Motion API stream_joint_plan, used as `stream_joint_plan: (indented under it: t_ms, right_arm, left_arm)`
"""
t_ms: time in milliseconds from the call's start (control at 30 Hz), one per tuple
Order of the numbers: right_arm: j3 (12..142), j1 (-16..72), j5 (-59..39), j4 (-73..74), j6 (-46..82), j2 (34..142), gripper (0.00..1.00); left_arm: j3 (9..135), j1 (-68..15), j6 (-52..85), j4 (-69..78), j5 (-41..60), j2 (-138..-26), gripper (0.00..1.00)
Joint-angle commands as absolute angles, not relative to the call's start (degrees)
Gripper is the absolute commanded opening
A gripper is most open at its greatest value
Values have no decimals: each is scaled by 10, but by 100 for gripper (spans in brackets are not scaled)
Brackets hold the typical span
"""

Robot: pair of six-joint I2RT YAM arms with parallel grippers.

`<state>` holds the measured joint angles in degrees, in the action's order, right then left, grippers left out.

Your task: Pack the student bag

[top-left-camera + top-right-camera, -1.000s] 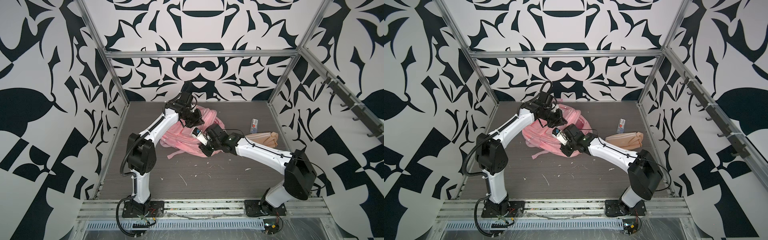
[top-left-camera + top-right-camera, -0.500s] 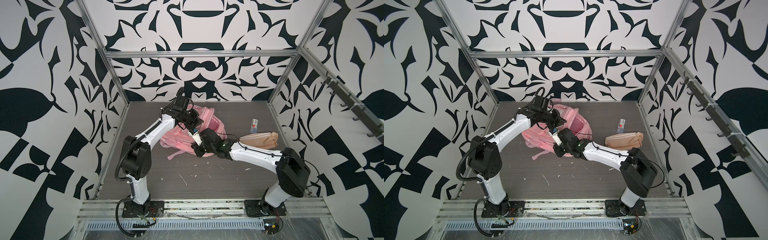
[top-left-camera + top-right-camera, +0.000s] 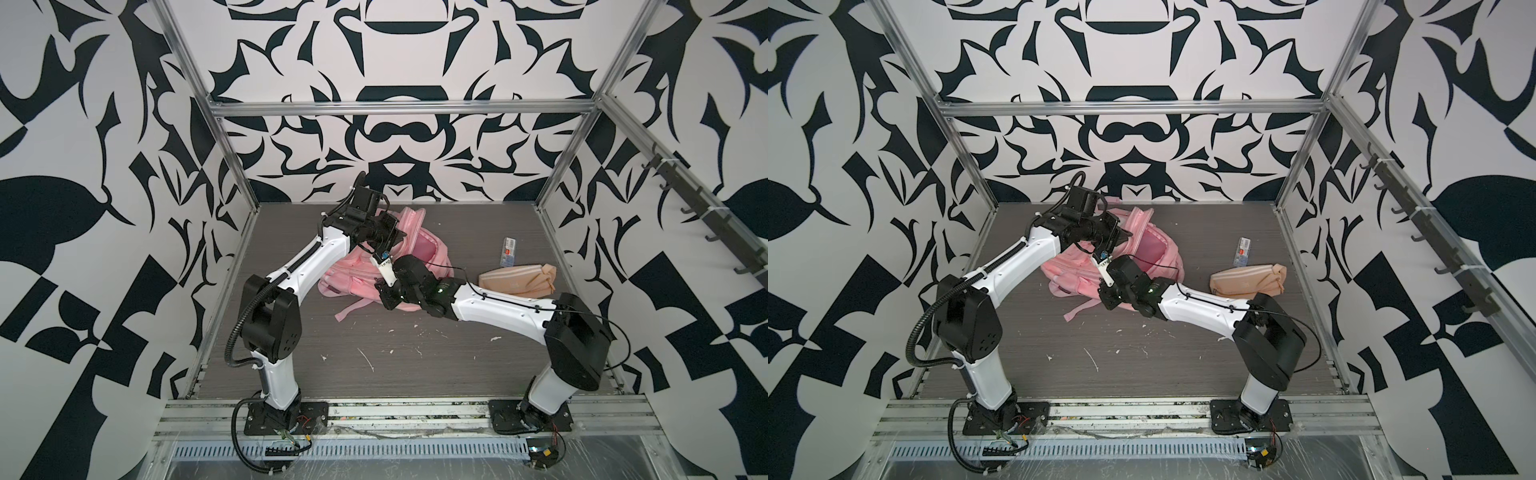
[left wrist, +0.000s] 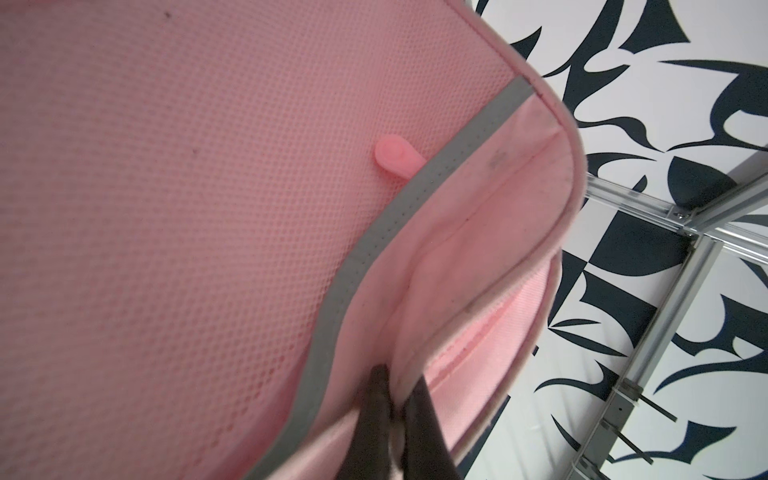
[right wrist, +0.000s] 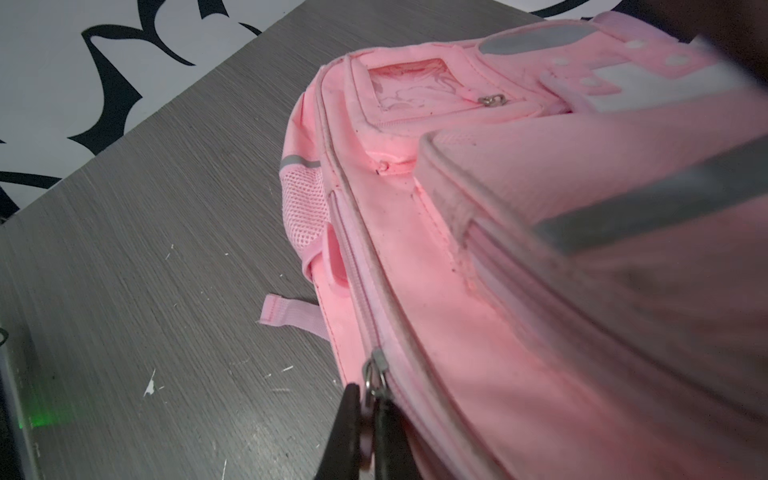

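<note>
over the last second the right gripper point(image 3: 384, 293) slides along the near side of the large soft pink fabric backpack point(image 3: 349, 286) toward the left edge of the grey wood-grain tabletop point(image 3: 415, 374), and the bag's upper flap point(image 3: 409, 216) stands higher over a mouth that shows darker pink lining. i judge that the main zip is being drawn open so the bag can be filled; nothing looks packed yet. the beige-peach fabric zip pouch point(image 3: 515, 280) and a small clear packet with a red label point(image 3: 509, 251) lie apart from the bag, toward the right edge.

the backpack point(image 3: 1075, 274) lies in the back half of the tabletop, a little left of the middle.

the right arm stretches low from the near right corner, its forearm almost level, with the right gripper point(image 5: 368, 399) pinched tight on the small metal zip pull point(image 5: 376, 372). the left arm rises from the near left corner and bends over the bag; the left gripper point(image 4: 397, 386) is clamped on the flap's pink fabric edge, beside its grey reflective strip point(image 4: 399, 212), holding it up.
</note>
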<state>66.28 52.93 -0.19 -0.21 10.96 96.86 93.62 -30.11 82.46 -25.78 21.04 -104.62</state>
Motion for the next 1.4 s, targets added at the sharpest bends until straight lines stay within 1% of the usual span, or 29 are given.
stream_joint_plan:
  t_ms: [0,67,133,233,300,400,467,567,700,833,933,1033,1100,1133,1233,1367]
  right_arm:
    - [689,558,-66,42,111,954,4]
    - [671,557,-67,45,113,930,13]
    - [649,556,-64,39,111,900,19]
    - [629,555,-60,19,107,872,19]
    - [618,554,-56,13,109,864,16]
    - [609,550,-52,1,119,856,15]
    - [602,548,-42,-11,123,836,18]
    - [571,539,-7,-36,146,776,29]
    - [517,477,-8,-90,213,683,38]
    - [511,383,-27,-171,248,634,42]
    - [528,320,-62,-207,267,639,46]
    - [550,294,-105,-219,274,673,50]
    - [545,294,-152,-167,256,676,60]
    - [542,294,-174,-141,244,676,62]
    - [552,289,-228,-73,223,683,66]
    - [600,261,-291,-23,278,761,69]
  left_arm:
    - [943,-312,848,-176,216,-1022,0]
    - [914,-309,835,-179,216,-1012,0]
    - [867,-303,836,-148,219,-997,0]
    - [827,-302,835,-121,222,-982,0]
    - [821,-302,831,-117,225,-978,0]
    - [811,-301,838,-105,225,-973,0]
    - [812,-297,842,-92,231,-973,0]
    - [826,-290,818,-106,236,-971,0]
    - [826,-274,763,-127,249,-960,0]
    - [816,-262,688,-160,260,-942,0]
    - [783,-255,674,-133,274,-926,0]
    - [763,-251,687,-73,304,-927,0]
    - [771,-251,693,-57,317,-940,0]
    - [780,-251,693,-58,323,-949,0]
    - [812,-252,675,-64,322,-980,0]
    - [825,-253,665,-54,326,-997,0]
